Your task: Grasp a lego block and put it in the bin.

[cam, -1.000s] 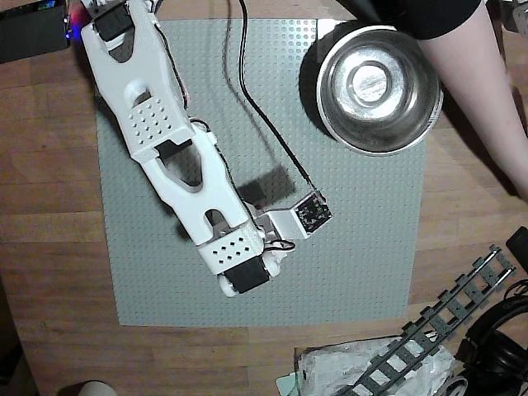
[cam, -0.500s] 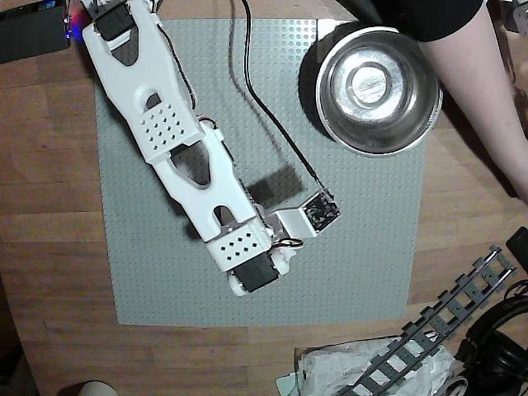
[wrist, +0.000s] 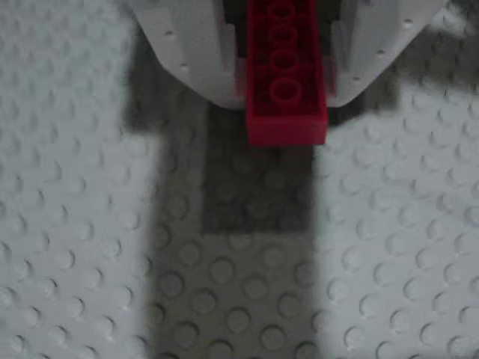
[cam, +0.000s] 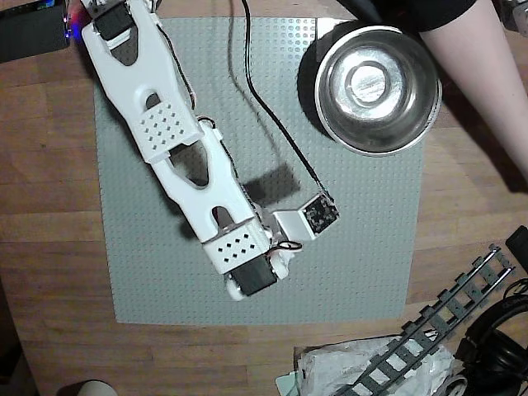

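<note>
In the wrist view the red lego block sits lengthwise between my white fingers, studs facing the camera, with one end sticking out past the tips. My gripper is shut on it and holds it a little above the grey studded baseplate, where it casts a dark shadow. In the overhead view my white arm reaches from the top left to the lower middle of the baseplate; the gripper and block are hidden under the wrist there. The steel bowl stands at the baseplate's top right corner, well apart from the wrist.
A person's bare arm lies past the bowl at the top right. A black cable runs across the baseplate to the wrist camera. Grey toy track, crumpled plastic and black cables lie on the wooden table at the bottom right.
</note>
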`<move>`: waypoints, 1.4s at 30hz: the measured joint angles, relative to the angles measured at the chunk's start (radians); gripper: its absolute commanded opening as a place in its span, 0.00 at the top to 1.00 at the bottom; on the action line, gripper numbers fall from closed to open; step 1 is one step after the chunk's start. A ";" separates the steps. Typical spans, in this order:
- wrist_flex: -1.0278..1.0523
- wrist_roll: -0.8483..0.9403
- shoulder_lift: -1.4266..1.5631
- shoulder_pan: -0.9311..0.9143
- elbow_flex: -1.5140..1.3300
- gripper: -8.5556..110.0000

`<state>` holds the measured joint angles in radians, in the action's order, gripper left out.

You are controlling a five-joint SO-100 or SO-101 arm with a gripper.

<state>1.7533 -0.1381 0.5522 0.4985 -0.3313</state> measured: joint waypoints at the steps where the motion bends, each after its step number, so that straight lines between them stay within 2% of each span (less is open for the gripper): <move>1: 0.000 0.000 0.044 0.000 -0.025 0.93; 10: 0.003 -0.017 0.483 0.117 -0.325 0.93; 20: 0.006 -0.091 0.816 0.420 -0.563 0.93; 28: 0.006 -0.137 0.782 0.603 -0.571 0.93; 42: 0.006 -0.146 0.437 0.612 -0.288 0.93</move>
<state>1.7595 -0.2838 0.9894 1.1106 -0.6197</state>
